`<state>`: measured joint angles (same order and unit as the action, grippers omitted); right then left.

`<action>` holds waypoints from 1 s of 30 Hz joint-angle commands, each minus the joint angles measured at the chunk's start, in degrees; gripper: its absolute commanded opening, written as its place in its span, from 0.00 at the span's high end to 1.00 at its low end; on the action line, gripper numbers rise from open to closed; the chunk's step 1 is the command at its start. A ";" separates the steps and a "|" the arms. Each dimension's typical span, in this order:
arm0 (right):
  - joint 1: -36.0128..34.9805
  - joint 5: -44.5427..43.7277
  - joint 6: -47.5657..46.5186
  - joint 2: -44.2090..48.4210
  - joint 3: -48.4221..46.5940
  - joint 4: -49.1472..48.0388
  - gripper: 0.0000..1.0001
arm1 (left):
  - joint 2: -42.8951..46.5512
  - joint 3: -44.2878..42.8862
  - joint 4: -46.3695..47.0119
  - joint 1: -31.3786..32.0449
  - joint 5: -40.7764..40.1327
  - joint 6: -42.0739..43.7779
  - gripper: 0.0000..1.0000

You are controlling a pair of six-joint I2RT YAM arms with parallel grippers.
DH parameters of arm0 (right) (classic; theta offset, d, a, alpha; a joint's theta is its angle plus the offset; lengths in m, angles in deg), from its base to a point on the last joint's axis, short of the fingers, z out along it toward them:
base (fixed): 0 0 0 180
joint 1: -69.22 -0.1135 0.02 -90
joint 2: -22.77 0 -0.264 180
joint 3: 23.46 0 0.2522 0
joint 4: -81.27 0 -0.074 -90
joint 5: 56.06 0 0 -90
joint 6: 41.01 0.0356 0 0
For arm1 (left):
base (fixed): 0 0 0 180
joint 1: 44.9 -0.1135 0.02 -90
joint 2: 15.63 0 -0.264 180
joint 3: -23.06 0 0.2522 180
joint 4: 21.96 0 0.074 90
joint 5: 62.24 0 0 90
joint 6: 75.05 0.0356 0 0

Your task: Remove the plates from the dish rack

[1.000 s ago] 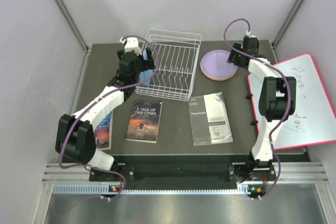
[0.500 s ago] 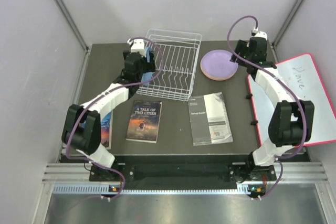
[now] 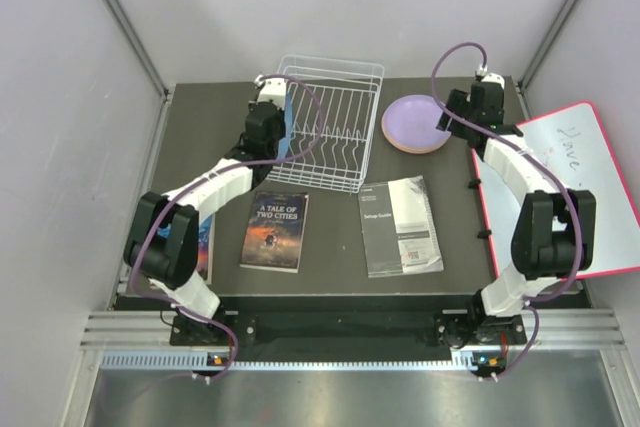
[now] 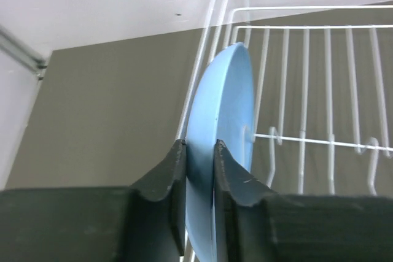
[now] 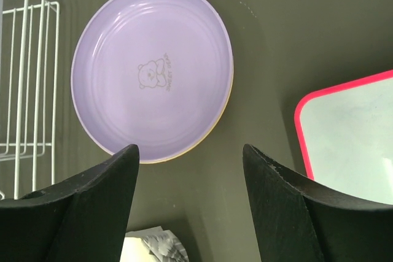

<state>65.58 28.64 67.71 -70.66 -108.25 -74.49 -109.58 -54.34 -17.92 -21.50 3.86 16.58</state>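
Left wrist view: left hand [image 4: 198, 151] has both fingers pinched narrow on the rim of the light blue plate [image 4: 221, 108], one finger on each face. Plate stands on edge, close to upright, at the left end of the white wire dish rack [image 4: 325, 27], right by the rack's left side wall, with bare divider wires to its right. No other plate shows in the rack. Top external view: rack sits at the back middle of the dark worktop [image 3: 200, 127], left arm reaching to its left end; only a blue sliver of the plate shows there under the hand. Right wrist view: right hand [image 5: 190, 151] has its fingers spread wide with nothing between them, hovering over the worktop just near the edge of the lilac plate [image 5: 150, 72]. Lilac plate lies flat, face up, on the worktop to the right of the rack and apart from it, with a small bear print [image 5: 153, 75] in the middle. A tan plate [image 5: 216, 124] rim peeks out under its lower right edge, so it is stacked; cannot tell how many lie beneath. Red-framed whiteboard [image 3: 580, 197] lies at the worktop's right side. A Tale of Two Cities book [image 3: 275, 232] and a setup guide booklet [image 3: 400, 225] lie flat in front of the rack, and a second book [image 3: 200, 247] is partly under the left arm.
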 commanded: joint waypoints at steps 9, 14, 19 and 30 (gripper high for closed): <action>-0.40 -0.06 0.70 0.18 1.24 -1.34 0.31 | -2.81 -1.31 5.14 2.35 -5.10 4.96 1.00; -0.40 0.64 0.97 -0.18 1.85 -1.78 0.31 | -3.34 -1.75 6.80 3.84 -8.96 9.78 1.00; -0.58 0.47 0.88 0.17 2.56 -2.04 0.31 | -6.33 -1.93 17.87 7.89 -22.14 22.16 1.00; -0.67 -0.06 0.61 1.58 3.79 -2.04 0.31 | -6.33 -1.75 33.25 10.97 -30.41 36.77 1.00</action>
<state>65.48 29.04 68.28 -70.66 -104.81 -74.84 -116.53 -54.78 1.55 -11.65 -22.23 46.68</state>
